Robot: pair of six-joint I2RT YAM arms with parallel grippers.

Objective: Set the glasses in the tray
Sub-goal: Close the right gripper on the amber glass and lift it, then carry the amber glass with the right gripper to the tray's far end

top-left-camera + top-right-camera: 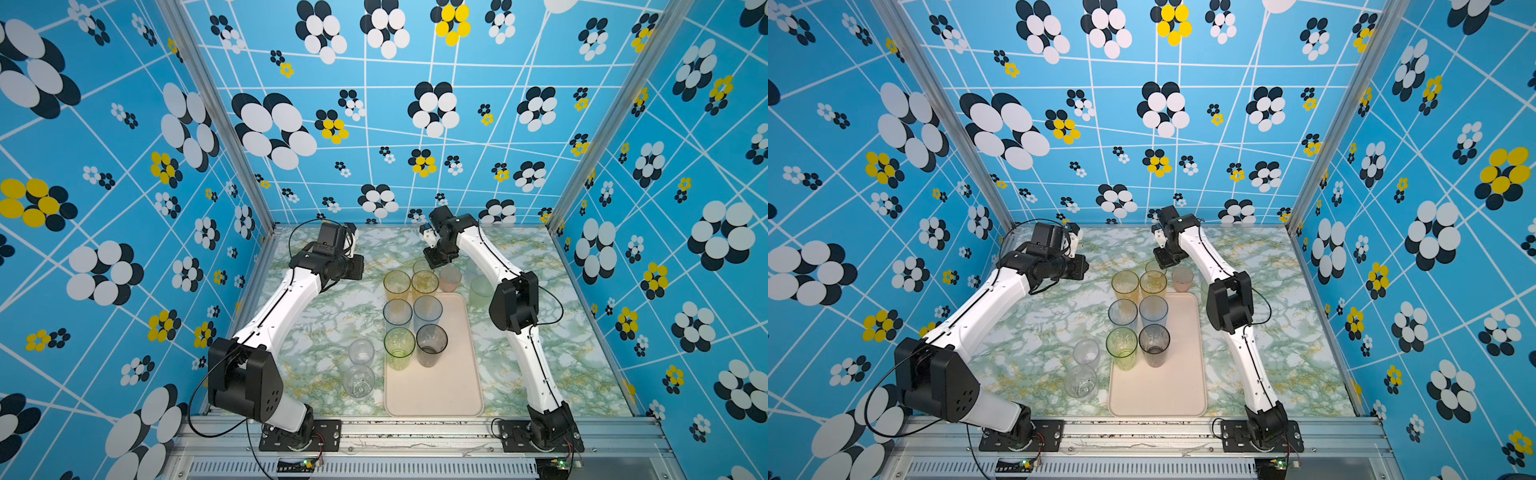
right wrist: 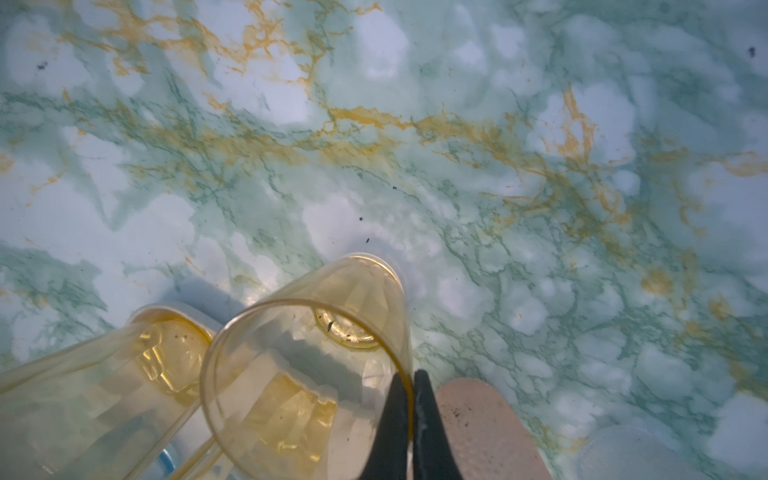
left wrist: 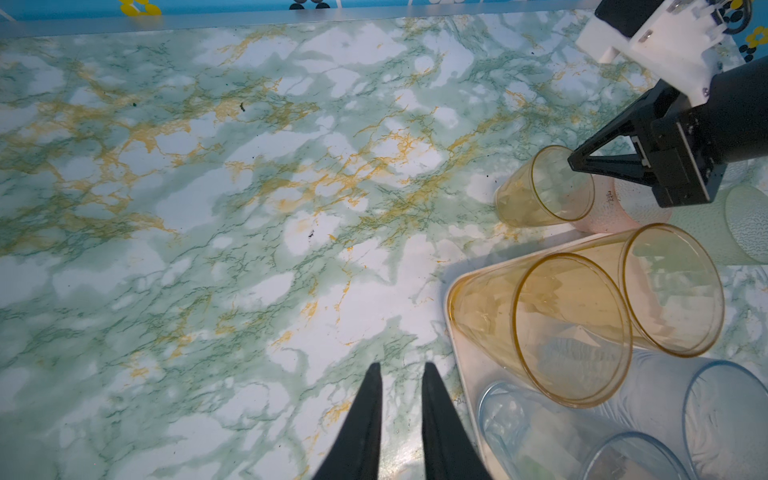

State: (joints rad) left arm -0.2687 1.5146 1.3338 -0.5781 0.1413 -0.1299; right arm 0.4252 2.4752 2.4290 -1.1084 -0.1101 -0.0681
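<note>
Several translucent tapered tumblers (image 1: 431,345), flat round-cornered cream tray (image 1: 436,390), marbled tabletop (image 1: 332,316)

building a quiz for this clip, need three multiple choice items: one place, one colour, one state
1. The two clear tumblers stand where, relative to the tray? A on it B on the table to its left C behind it
2. The right end effector grips a tumbler of which colour? A amber B blue C pink
3. The left end effector is A shut on a glass B out of view C open and empty
B, marble under both; A, it pinches the amber tumbler's rim; C, nothing between its parted fingers.
</note>
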